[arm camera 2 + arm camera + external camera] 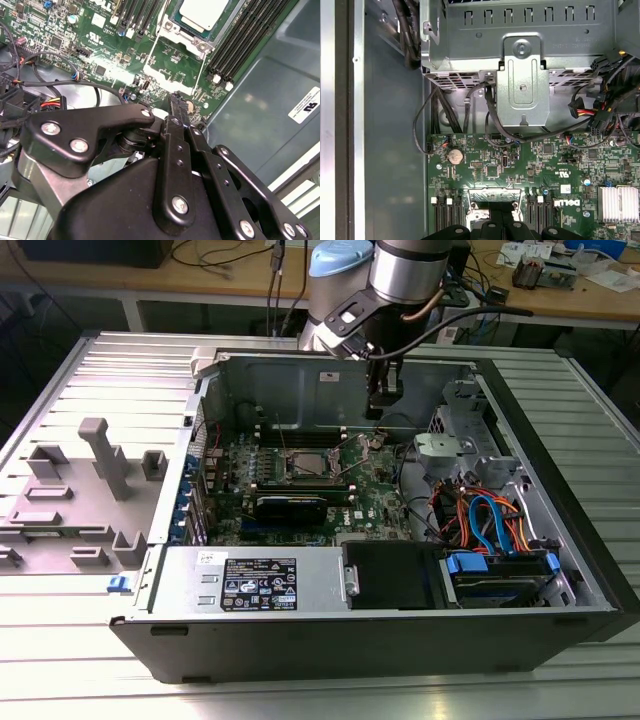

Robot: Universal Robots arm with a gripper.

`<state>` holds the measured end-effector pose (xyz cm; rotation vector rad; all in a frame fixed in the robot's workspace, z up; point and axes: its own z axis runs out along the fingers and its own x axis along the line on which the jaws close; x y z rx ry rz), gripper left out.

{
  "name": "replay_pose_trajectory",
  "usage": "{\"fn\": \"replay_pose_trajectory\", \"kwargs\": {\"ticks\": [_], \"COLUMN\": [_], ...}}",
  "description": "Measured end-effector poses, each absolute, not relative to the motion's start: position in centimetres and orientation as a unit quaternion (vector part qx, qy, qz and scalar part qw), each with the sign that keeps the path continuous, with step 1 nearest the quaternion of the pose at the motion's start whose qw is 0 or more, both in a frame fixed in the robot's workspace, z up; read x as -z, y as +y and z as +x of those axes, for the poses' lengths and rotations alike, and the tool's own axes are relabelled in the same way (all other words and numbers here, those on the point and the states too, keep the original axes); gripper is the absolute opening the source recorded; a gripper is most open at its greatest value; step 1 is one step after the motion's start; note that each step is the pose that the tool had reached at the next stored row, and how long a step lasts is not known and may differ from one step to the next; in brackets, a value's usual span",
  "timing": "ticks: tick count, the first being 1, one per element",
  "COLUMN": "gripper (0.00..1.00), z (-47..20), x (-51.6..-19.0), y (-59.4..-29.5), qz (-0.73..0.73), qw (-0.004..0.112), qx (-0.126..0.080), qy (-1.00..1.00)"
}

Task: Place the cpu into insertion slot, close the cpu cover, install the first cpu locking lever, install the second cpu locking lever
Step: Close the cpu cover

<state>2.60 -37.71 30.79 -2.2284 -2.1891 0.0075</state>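
Black gripper (176,99), pinched together with nothing in its grasp, hovers over the green board (100,47) near the insertion slot (200,46), where the cpu (202,12) lies seated, silvery top up.

A black label (258,585) marks the power supply (320,585), its small print illegible.

silver-grey cylindrical arm (405,270) with a pale blue joint cap (340,260) and a thin black cable (455,320) looping off it. matte black claw (176,100) built of flat linked plates, pinned with round silver screws (180,204).
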Motion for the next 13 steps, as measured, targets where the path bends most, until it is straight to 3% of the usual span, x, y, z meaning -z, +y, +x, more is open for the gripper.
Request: {"fn": "replay_pose_trajectory", "kwargs": {"ticks": [13], "gripper": [0.11], "z": [2.94], "x": [-30.72], "y": [-37.64], "qz": [-0.713], "qw": [0.009], "qx": [-0.002], "qy": [-0.701]}}
